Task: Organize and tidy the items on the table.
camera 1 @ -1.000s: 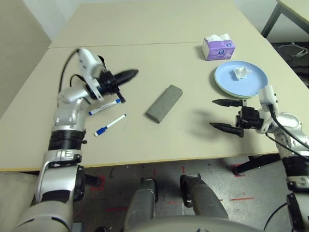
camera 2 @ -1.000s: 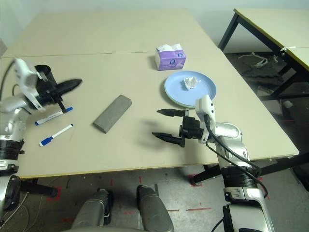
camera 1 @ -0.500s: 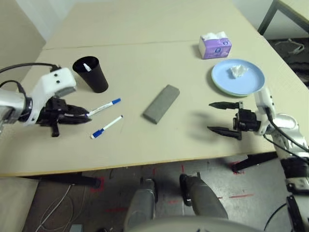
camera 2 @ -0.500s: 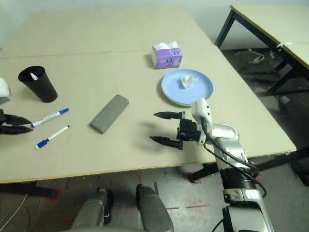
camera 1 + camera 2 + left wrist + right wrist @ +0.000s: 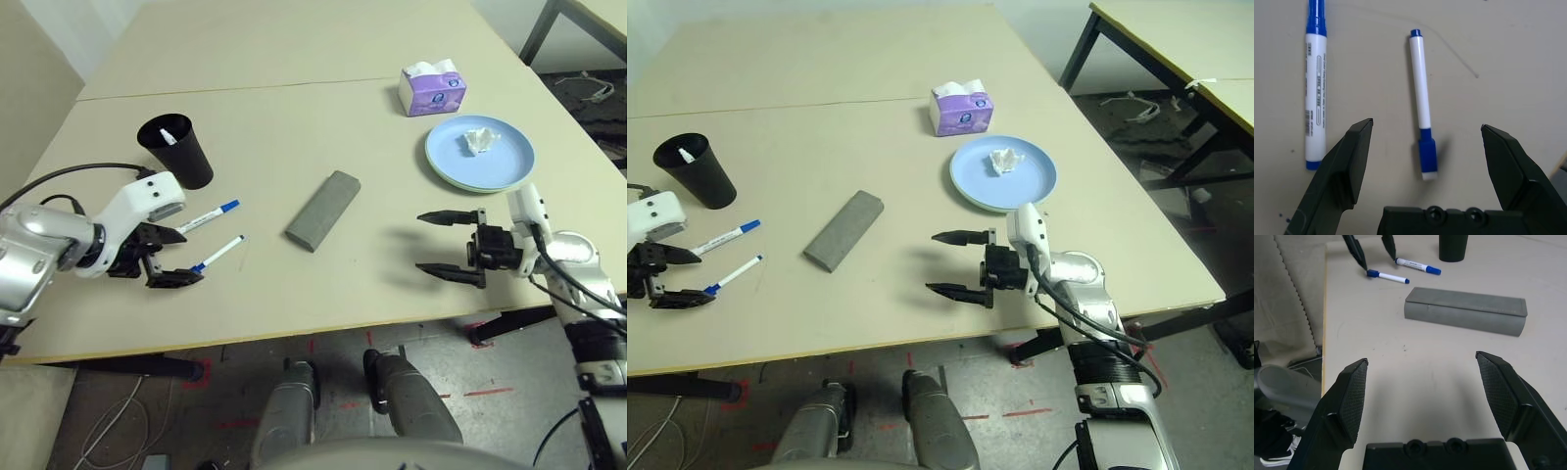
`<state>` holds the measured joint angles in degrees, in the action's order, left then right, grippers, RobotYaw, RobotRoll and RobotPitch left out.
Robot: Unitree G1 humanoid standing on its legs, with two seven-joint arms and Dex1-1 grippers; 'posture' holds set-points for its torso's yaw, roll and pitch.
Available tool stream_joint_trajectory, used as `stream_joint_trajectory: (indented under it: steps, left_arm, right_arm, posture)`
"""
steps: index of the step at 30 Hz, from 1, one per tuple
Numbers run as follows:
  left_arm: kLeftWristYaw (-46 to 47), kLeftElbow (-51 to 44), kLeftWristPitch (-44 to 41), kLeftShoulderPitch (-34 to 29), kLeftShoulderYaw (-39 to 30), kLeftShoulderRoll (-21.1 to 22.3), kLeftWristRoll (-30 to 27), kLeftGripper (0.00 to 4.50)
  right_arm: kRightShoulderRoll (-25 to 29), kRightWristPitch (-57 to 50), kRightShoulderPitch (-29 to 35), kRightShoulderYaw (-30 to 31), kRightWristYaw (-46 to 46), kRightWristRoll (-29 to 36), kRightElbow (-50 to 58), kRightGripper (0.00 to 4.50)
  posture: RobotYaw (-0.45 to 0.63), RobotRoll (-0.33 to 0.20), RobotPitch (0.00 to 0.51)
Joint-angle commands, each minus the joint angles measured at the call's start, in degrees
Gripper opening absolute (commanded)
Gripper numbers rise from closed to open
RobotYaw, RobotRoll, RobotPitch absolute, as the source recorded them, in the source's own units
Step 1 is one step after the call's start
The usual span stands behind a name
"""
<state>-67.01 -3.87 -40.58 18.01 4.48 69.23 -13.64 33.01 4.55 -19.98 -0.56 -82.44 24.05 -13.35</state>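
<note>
- Black cup (image 5: 180,150) stands far left on the surface (image 5: 294,117), a white item inside.
- Blue plate (image 5: 480,155) at right holds a crumpled tissue (image 5: 479,143); purple tissue pack (image 5: 432,90) beyond it.
- Grey case (image 5: 323,209) lies mid-surface.
- Two markers (image 5: 1421,103) lie left; label print unreadable.
- Left end effector (image 5: 168,257) spread, empty, over the near marker.
- Right end effector (image 5: 439,243) spread, empty.

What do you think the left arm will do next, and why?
Probably lower and close on the thinner marker. The left end effector is open, and that marker lies on the table between its fingers, untouched. The other marker lies off to one side, outside them.
</note>
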Motion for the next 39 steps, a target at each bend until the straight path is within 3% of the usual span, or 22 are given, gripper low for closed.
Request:
stream_joint_trajectory:
  steps: [1, 7, 10, 14, 18, 29, 36, 39]
  left_arm:
    - [0.68, 0.98, 0.01, 0.38, 1.49, -2.26, 0.87, 4.48]
    - [1.69, 0.96, -0.89, 0.03, 2.24, -4.78, 1.51, 4.48]
    - [3.32, 2.69, 2.28, -0.48, 4.35, -4.96, 5.36, 4.48]
    - [4.64, 5.11, 3.51, -0.51, 4.28, -7.21, 6.10, 4.48]
    - [5.73, 8.81, 6.08, -0.56, 3.85, -8.28, 7.51, 3.66]
    - [5.82, 5.48, 5.11, -1.94, 2.87, -9.90, 6.11, 0.15]
    - [5.82, 3.07, 5.94, -1.76, 0.78, -10.77, 3.72, 0.03]
    - [6.32, 1.05, 3.63, -0.29, -4.05, -13.63, -1.53, 0.03]
  right_arm:
    - [0.97, 0.14, 0.92, 0.68, -0.19, -0.53, 1.31, 4.50]
    - [1.41, -0.12, 1.12, 0.80, 0.31, -0.45, 1.97, 4.50]
    - [1.33, -0.49, 1.11, 0.88, 0.71, -0.41, 2.46, 4.50]
    - [1.16, -0.60, 1.36, 1.09, 1.09, -0.36, 2.85, 4.50]
    - [1.27, -1.04, 1.78, 1.15, 1.54, -0.11, 3.76, 4.50]
    - [1.49, -2.00, 1.84, 1.26, 2.03, 0.08, 4.64, 4.50]
    - [0.24, -5.56, 1.80, -0.07, 4.59, 2.28, 5.24, 4.50]
    - [0.16, -7.01, 1.88, -0.25, 5.66, 2.85, 5.92, 4.50]
  posture:
    - [-0.17, 0.000, 0.171]
    - [-0.17, 0.000, 0.166]
    - [-0.17, 0.000, 0.166]
    - [-0.17, 0.000, 0.169]
    - [-0.17, 0.000, 0.170]
    - [-0.17, 0.000, 0.172]
    - [-0.16, 0.000, 0.176]
    - [-0.16, 0.000, 0.175]
